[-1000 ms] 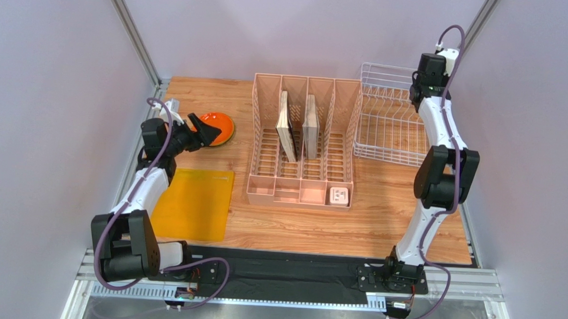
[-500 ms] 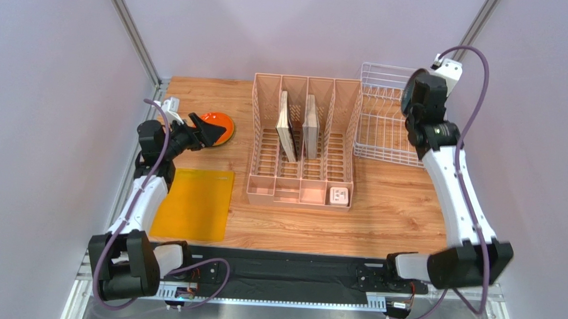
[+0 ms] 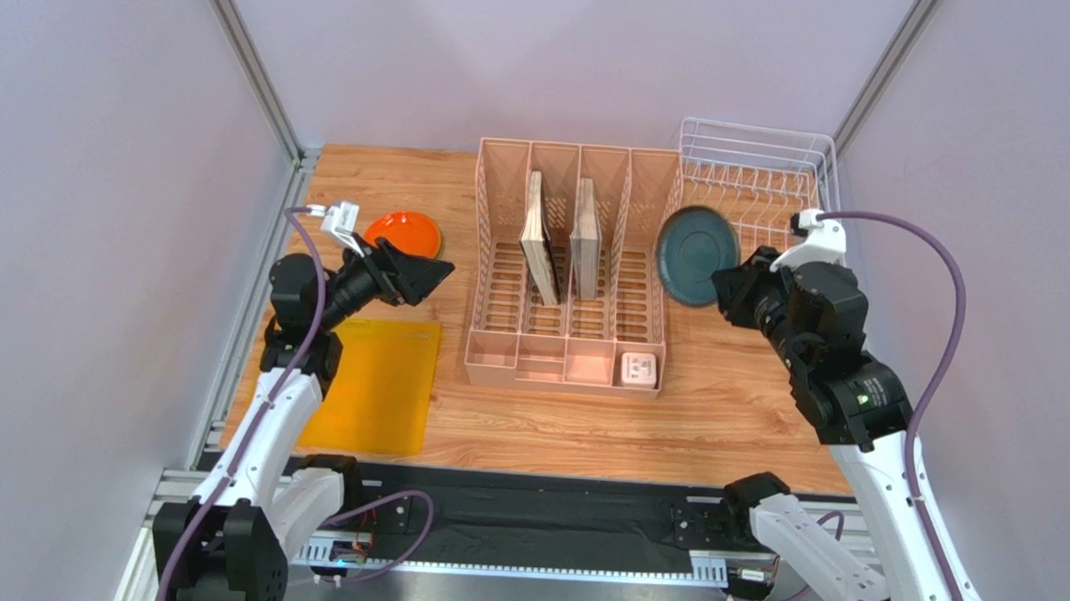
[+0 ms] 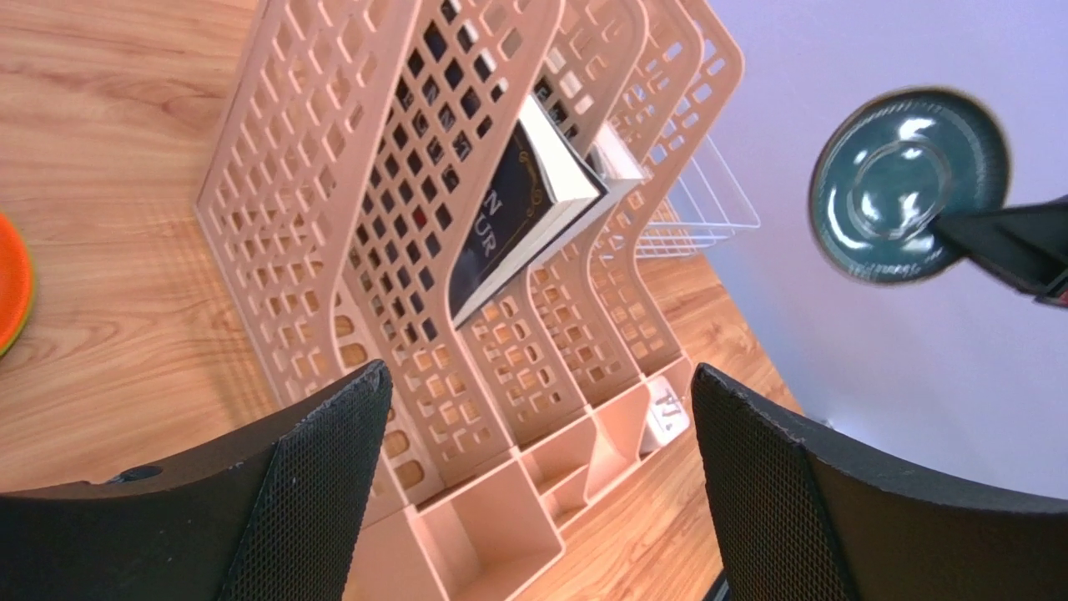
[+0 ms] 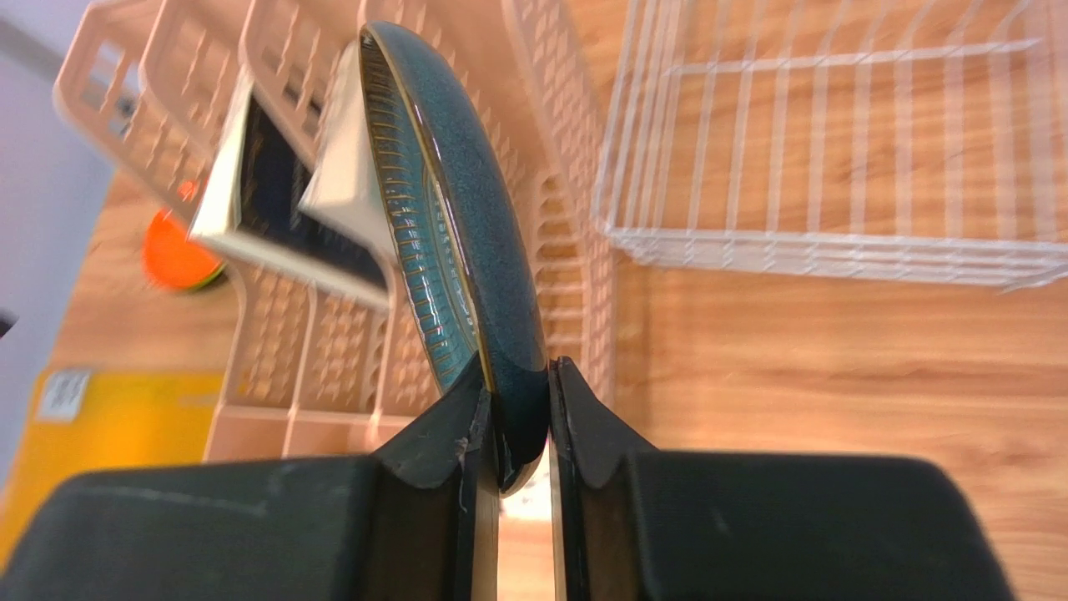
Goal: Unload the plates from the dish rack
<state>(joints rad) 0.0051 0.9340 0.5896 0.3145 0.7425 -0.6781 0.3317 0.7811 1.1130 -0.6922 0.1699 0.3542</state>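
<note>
currently my right gripper is clamped on the rim of the dark teal plate, held on edge just left of the dish rack, clear of its wires. left gripper: jaws apart, empty. orange plate lies far left of the rack. step judged: carry-out. next calls for standing the plate upright in a slot of the pink organizer.
</note>
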